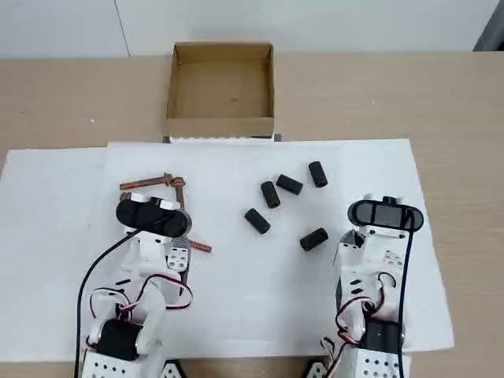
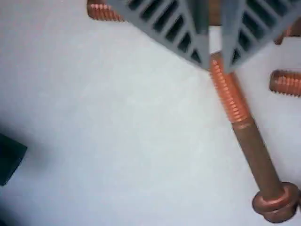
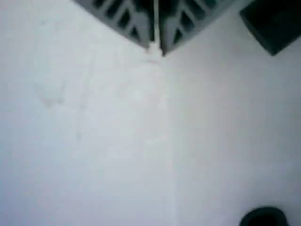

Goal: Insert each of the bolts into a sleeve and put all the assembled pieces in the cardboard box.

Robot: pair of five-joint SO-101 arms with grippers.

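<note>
Several copper bolts (image 1: 153, 183) lie on the white sheet just ahead of my left arm (image 1: 153, 216), and one more bolt (image 1: 201, 247) pokes out beside it. In the left wrist view my left gripper (image 2: 216, 63) is shut on the threaded tip of a bolt (image 2: 249, 141) that lies on the sheet, head pointing away from the fingers. Several black sleeves (image 1: 270, 194) are scattered mid-sheet. My right gripper (image 3: 155, 47) is shut with nothing in it, just over bare sheet, with one sleeve (image 3: 275, 23) close by. The cardboard box (image 1: 223, 126) stands at the back.
The white sheet (image 1: 63, 236) covers most of the wooden table. Two other bolt ends (image 2: 101, 10) (image 2: 287, 82) lie near the left fingers. One sleeve (image 1: 313, 239) lies just left of my right arm (image 1: 386, 214).
</note>
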